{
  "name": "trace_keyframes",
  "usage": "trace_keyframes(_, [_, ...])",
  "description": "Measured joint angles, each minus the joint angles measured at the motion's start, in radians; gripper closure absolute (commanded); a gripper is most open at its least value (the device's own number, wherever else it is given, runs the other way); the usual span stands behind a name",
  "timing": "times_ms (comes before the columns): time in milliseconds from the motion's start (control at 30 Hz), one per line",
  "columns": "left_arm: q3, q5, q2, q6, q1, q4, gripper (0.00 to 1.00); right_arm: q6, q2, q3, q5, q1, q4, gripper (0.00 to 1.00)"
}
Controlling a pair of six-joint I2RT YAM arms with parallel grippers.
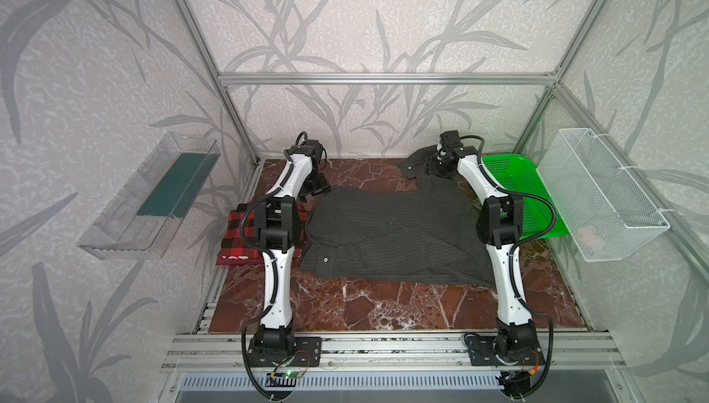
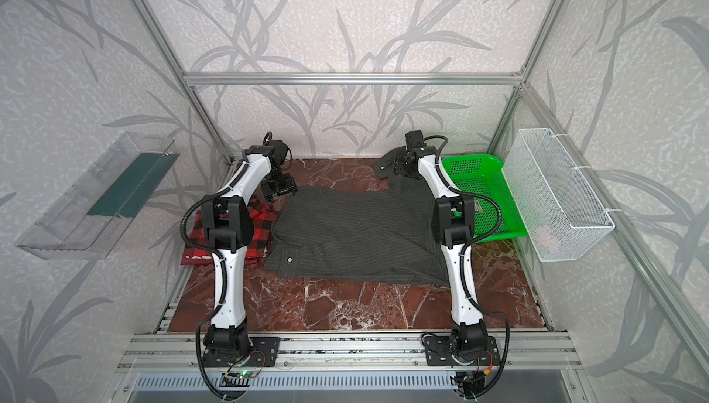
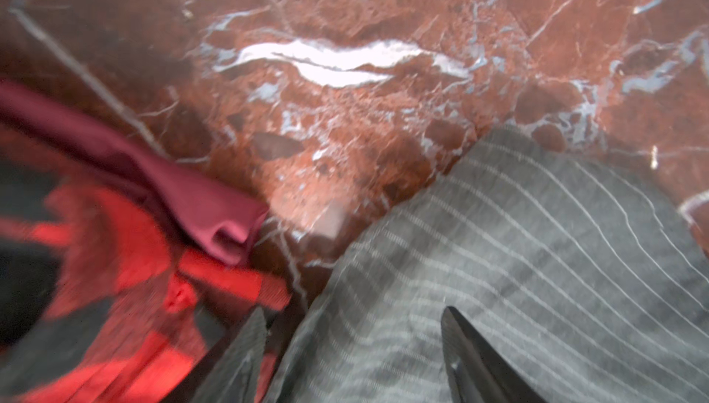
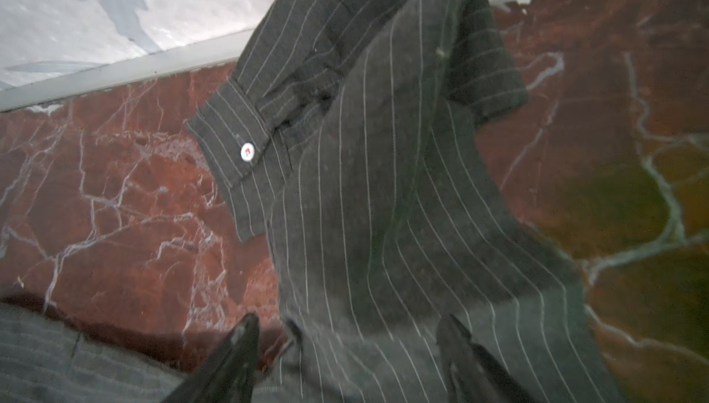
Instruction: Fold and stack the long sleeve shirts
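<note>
In both top views the charcoal pinstriped long sleeve shirt [image 1: 391, 228] [image 2: 353, 224] lies spread over the middle of the marble table, one sleeve running to the back right. The red-and-black plaid shirt [image 1: 239, 236] [image 2: 261, 236] lies folded at the left edge, partly hidden under my left arm. My left gripper [image 1: 316, 190] [image 3: 353, 314] hovers open over the charcoal shirt's [image 3: 537, 266] back left corner, beside the plaid [image 3: 115, 266]. My right gripper [image 1: 439, 172] [image 4: 349, 320] stands open over the sleeve [image 4: 383, 190], whose cuff button [image 4: 247, 151] shows near the back wall.
A green plastic basket [image 1: 510, 174] sits at the back right, against my right arm. A white wire basket [image 1: 606, 197] hangs on the right wall and a clear bin [image 1: 149, 197] on the left wall. Bare marble [image 1: 383, 305] shows in front of the shirt.
</note>
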Motion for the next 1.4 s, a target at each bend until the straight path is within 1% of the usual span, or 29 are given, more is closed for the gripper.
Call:
trace_keyframes(100, [0.042, -0.010, 0.051, 0.005, -0.006, -0.012, 0.27, -0.003, 0.097, 0.142, -0.021, 0.000, -0.049, 0.31])
trace_keyframes(167, [0.050, -0.018, 0.073, 0.006, -0.006, -0.018, 0.28, -0.005, 0.126, 0.170, -0.037, 0.000, -0.066, 0.33])
trace_keyframes(233, [0.054, -0.024, 0.087, 0.008, -0.006, -0.025, 0.29, -0.007, 0.137, 0.172, -0.051, 0.000, -0.073, 0.39])
trace_keyframes(333, [0.065, -0.033, 0.102, 0.012, -0.007, -0.030, 0.33, -0.008, 0.146, 0.172, -0.080, 0.001, -0.077, 0.50])
trace_keyframes(400, [0.074, -0.040, 0.112, 0.014, -0.007, -0.029, 0.35, -0.009, 0.147, 0.172, -0.106, 0.001, -0.077, 0.65])
trace_keyframes(533, [0.074, -0.048, 0.121, 0.016, -0.007, -0.029, 0.45, -0.014, 0.147, 0.172, -0.155, 0.001, -0.077, 0.90])
trace_keyframes(600, [0.074, -0.048, 0.124, 0.014, -0.007, -0.029, 0.50, -0.016, 0.145, 0.164, -0.173, 0.001, -0.077, 0.98])
trace_keyframes(633, [0.074, -0.048, 0.124, 0.017, -0.006, -0.028, 0.53, -0.018, 0.138, 0.150, -0.184, 0.001, -0.073, 1.00])
trace_keyframes(700, [0.072, -0.048, 0.124, 0.014, -0.006, -0.023, 0.54, -0.020, 0.111, 0.095, -0.198, 0.004, -0.064, 1.00])
trace_keyframes(767, [0.056, -0.047, 0.122, 0.013, -0.007, -0.012, 0.54, -0.025, 0.055, -0.001, -0.202, 0.008, -0.047, 1.00])
trace_keyframes(867, [0.023, -0.047, 0.113, 0.012, -0.010, 0.005, 0.54, -0.031, -0.091, -0.213, -0.197, 0.025, 0.013, 1.00])
trace_keyframes(933, [-0.002, -0.047, 0.099, 0.011, -0.011, 0.011, 0.54, -0.032, -0.217, -0.372, -0.188, 0.048, 0.063, 1.00])
trace_keyframes(1067, [-0.053, -0.045, 0.072, 0.005, -0.011, 0.032, 0.54, -0.015, -0.444, -0.666, -0.177, 0.101, 0.201, 0.96])
trace_keyframes(1200, [-0.098, -0.043, 0.048, 0.000, -0.011, 0.041, 0.53, 0.024, -0.602, -0.957, -0.179, 0.153, 0.340, 0.88])
trace_keyframes(1300, [-0.117, -0.041, 0.036, -0.006, -0.011, 0.049, 0.52, 0.054, -0.642, -1.126, -0.184, 0.191, 0.402, 0.72])
trace_keyframes(1400, [-0.143, -0.039, 0.021, -0.011, -0.012, 0.054, 0.50, 0.075, -0.643, -1.215, -0.196, 0.212, 0.418, 0.61])
